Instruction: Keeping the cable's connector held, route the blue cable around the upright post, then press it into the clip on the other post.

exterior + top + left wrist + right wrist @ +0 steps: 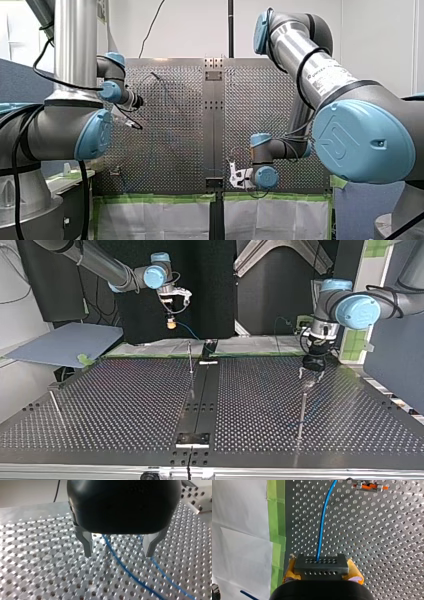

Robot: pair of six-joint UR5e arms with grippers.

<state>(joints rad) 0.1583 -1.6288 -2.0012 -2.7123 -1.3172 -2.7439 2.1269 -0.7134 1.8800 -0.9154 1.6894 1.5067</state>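
Perforated metal table (pixel 125 405) fills the top view, with dark screens behind it. At that view's left edge stands one thin post (pixel 56 407), well apart from both arms.

Next comes my right gripper (pixel 171 322), raised high above the table's far edge. The right wrist view shows it clenched on the dark connector (pixel 321 566), a yellow pad on either side. The blue cable (pixel 323 525) leaves the connector and runs straight ahead over the table, passing beside an orange-tipped fitting (pixel 369 485). I cannot tell whether that is the clip.

A second thin post (pixel 190 362) stands at the table's middle, below my right gripper.

At the top view's right, my left gripper (pixel 312 371) hangs just above a third post (pixel 303 410). It is released, its metal fingers (pixel 87 543) spread and grasping nothing. In the left wrist view the cable lies on the table under those fingers. Its long axis runs slantwise through the gap between them, and a second blue line beside it may be a reflection.

By my judgement the coming move turns on that: the slack lies directly beneath my left gripper, so my left arm is the nearer one to take it.

Count: two arms, two grippers, one cable, one connector, three posts.
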